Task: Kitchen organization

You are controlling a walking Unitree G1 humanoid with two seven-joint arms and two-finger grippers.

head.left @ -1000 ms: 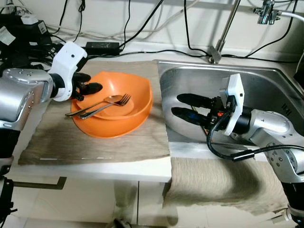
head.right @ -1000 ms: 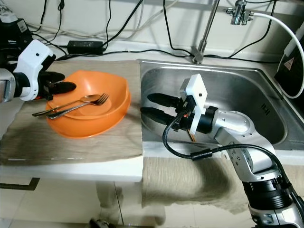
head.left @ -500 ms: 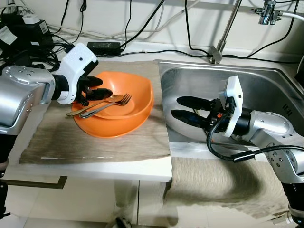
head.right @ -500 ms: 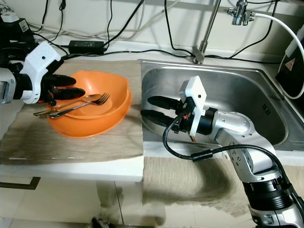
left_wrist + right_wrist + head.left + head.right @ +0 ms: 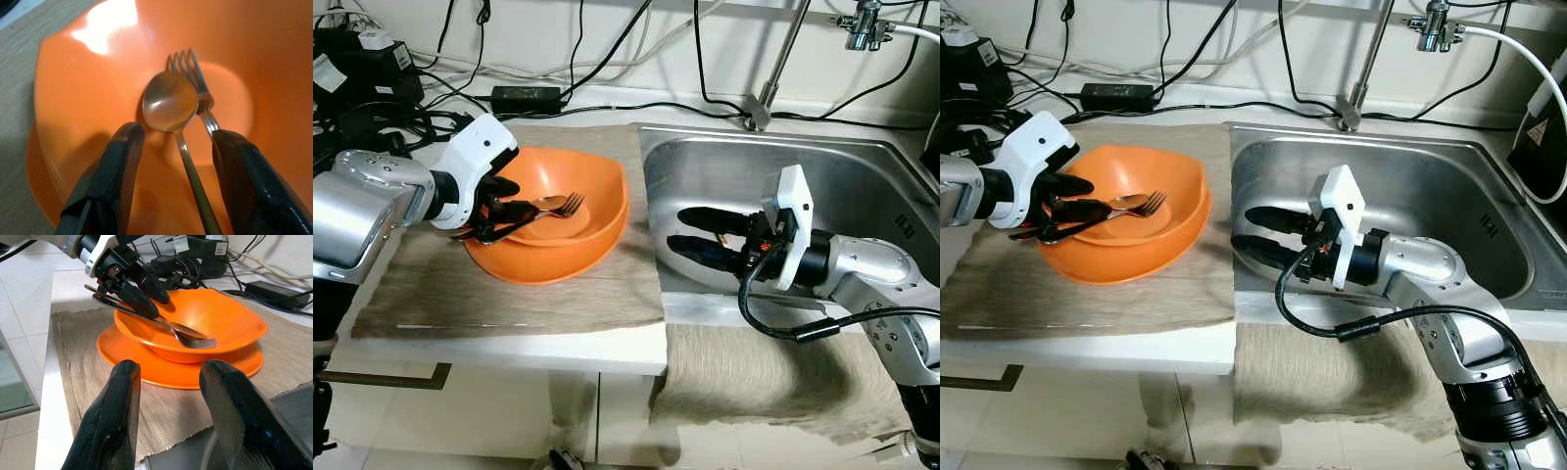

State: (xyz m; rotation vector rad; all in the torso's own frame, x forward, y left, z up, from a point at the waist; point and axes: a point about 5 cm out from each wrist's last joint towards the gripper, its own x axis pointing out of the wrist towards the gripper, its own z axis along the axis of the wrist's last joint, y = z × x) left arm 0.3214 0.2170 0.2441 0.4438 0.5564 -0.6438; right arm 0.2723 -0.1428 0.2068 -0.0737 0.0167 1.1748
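An orange bowl (image 5: pixel 563 220) stands on an orange plate (image 5: pixel 195 377) on the beige mat left of the sink. A spoon (image 5: pixel 169 102) and a fork (image 5: pixel 193 73) lie side by side in the bowl, handles sticking out over its left rim. My left gripper (image 5: pixel 504 208) is at that rim, open, one black finger (image 5: pixel 110 171) on each side of the spoon's handle. My right gripper (image 5: pixel 690 233) hovers above the sink, open and holding nothing, pointing left toward the bowl.
The steel sink (image 5: pixel 862 166) fills the right half of the counter, with the faucet post (image 5: pixel 773 69) behind it. Cables and a black power adapter (image 5: pixel 525 96) run along the back wall. A beige towel (image 5: pixel 764 377) hangs over the counter's front edge.
My left gripper has moved right from beside the bowl and dropped over the cutlery handles, so its fingers now straddle the spoon's. The right arm has hardly moved.
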